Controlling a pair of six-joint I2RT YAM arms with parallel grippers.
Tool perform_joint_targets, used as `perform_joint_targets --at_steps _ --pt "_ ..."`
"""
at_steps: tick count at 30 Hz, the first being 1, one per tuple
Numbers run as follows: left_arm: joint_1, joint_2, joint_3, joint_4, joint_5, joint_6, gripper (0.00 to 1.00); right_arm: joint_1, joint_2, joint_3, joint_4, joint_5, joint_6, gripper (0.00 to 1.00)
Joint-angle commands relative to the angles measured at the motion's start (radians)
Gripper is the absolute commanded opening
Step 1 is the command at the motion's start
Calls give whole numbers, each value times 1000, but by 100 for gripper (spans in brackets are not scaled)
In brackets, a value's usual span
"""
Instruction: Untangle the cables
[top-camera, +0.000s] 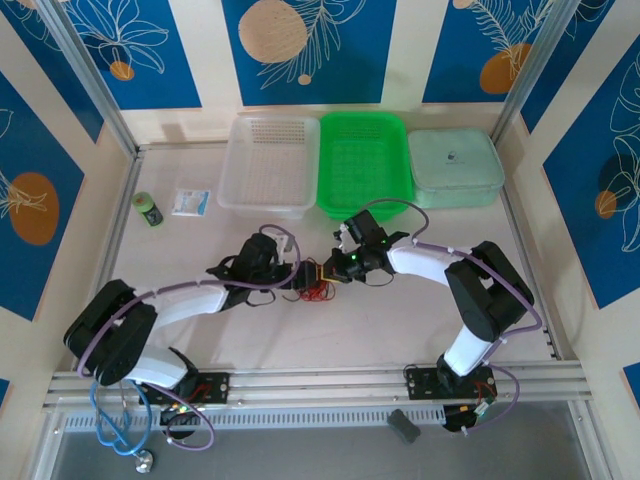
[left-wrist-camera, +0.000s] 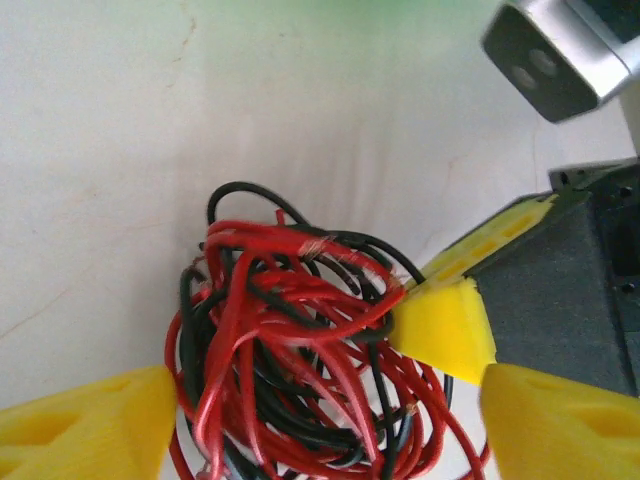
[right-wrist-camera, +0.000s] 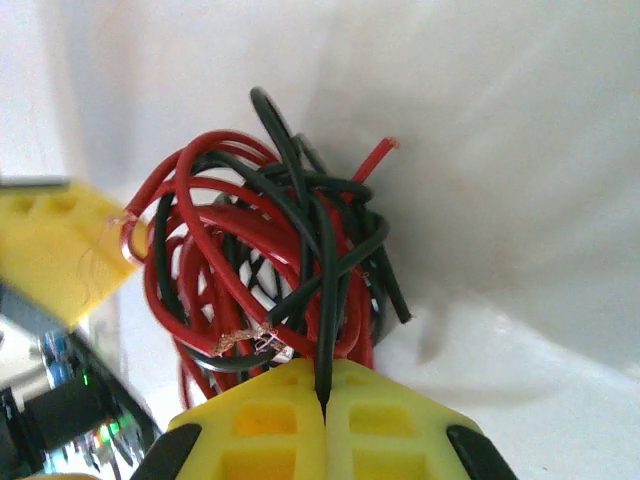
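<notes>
while your right gripper (right-wrist-camera: 325, 400) clamps one black strand, your left gripper (left-wrist-camera: 320, 428) gapes wide around the cables (left-wrist-camera: 290, 330), one knotted ball on the table (top-camera: 400, 335); untangling looks barely begun, every strand left to free.

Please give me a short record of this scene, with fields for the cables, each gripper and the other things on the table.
cables: one tangled red and black bundle lying on the table
left gripper: open, fingers on both sides of the bundle
right gripper: shut, pinching one black wire of the bundle
far edge: clear tray, green basket, lidded container
left side: small green bottle, white packet
</notes>
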Motion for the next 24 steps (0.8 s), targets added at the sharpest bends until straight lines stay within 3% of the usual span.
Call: perform_joint_targets --at_steps 1,5,14,24 --pt "-9 -45 -12 -16 16 57 84 6 -34 -30 56 -159 -195 0" --pt "-7 -61 -7 -75 -48 81 84 -8 -45 -63 111 -250 -312 0" --pt "19 -88 -4 -179 -122 136 75 -47 -106 -117 174 -294 -435 0" --pt "26 -11 -87 112 14 96 67 -59 -81 -107 180 -343 -453 0"
